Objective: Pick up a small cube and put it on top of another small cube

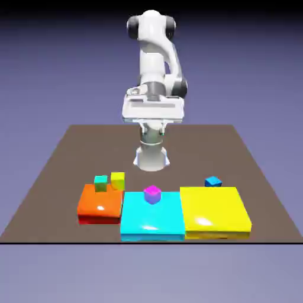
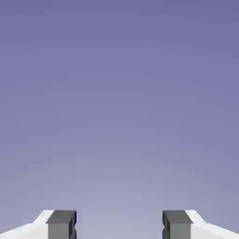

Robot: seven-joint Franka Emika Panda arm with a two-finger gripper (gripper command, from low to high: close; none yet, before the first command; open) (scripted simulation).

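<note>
Tool (image 2: 119, 226) apart, nothing between its grey fingertips (image 2: 61, 224), only backdrop in hand view. Small bright blue cube (image 1: 213, 181) sits on the counter (image 1: 65, 154), just behind the yellow slab (image 1: 214, 212), near the front edge toward the exterior view's right. Magenta cube (image 1: 152, 193) rests on the cyan slab (image 1: 151, 220)

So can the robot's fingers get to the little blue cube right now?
Probably yes. The small blue cube sits alone on the table behind the yellow slab, nothing on or against it. The fingers are open and empty, though not near it yet.
</note>
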